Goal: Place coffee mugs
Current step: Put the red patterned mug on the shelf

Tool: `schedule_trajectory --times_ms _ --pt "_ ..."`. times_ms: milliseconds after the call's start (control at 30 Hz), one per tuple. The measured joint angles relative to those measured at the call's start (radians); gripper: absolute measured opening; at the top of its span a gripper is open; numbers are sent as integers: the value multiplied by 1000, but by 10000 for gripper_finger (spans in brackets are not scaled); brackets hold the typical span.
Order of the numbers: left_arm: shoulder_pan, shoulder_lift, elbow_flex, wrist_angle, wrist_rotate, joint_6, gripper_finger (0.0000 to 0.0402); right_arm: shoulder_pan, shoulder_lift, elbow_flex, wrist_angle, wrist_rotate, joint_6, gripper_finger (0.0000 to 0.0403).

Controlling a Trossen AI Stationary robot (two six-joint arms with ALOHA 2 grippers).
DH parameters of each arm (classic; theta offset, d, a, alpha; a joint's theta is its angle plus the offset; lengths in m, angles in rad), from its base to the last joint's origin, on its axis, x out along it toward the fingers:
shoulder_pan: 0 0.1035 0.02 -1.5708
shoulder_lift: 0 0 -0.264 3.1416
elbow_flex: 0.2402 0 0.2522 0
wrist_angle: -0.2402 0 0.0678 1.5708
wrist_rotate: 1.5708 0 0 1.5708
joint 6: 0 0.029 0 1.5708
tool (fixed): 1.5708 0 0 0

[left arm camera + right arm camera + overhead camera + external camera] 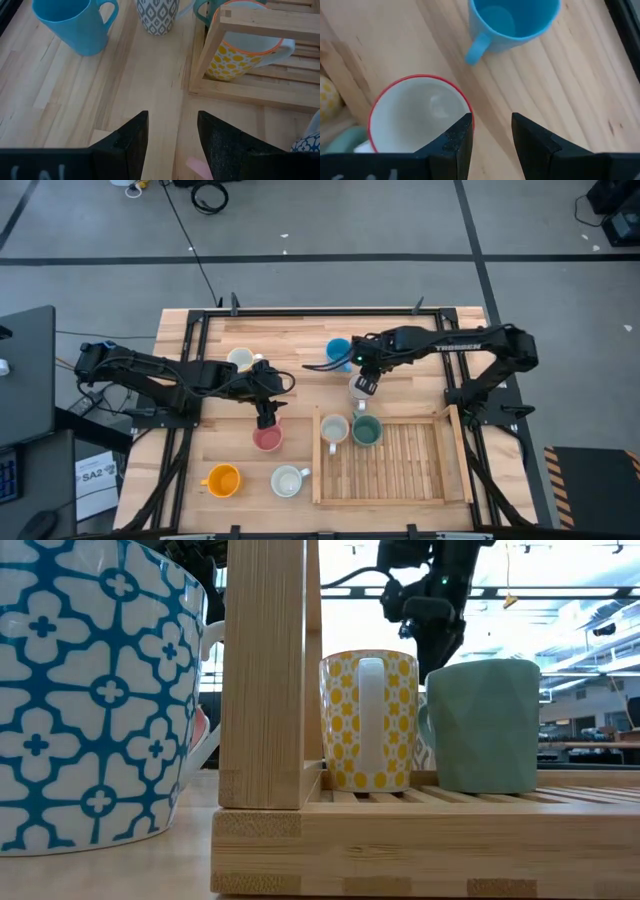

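Note:
My right gripper (362, 383) (491, 120) hangs open, pointing steeply down, over the far side of a red-rimmed grey-patterned mug (417, 120) (359, 390). That mug stands on the table just beyond the wooden tray (392, 498). A blue mug (338, 352) (512, 17) stands farther back. In the tray's far left corner stand a yellow-dotted mug (334, 430) (368, 720) and a green mug (367, 430) (485, 725). My left gripper (267, 416) (172, 117) is open just above a pink mug (267, 439).
A white mug (240, 359) stands far left of centre. An orange mug (222, 480) and a blue-flowered white mug (288, 480) (90, 690) stand near the front edge, left of the tray. Most of the tray's slatted floor (410, 470) is bare.

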Motion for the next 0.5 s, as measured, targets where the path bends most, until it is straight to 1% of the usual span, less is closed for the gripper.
schedule_trajectory --times_ms 167,500 --pt "0 0 0 0 0 1 176 -16 28 0 44 -74 -63 142" --pt "0 0 0 8 0 1 176 -46 76 0 68 -158 -119 142"
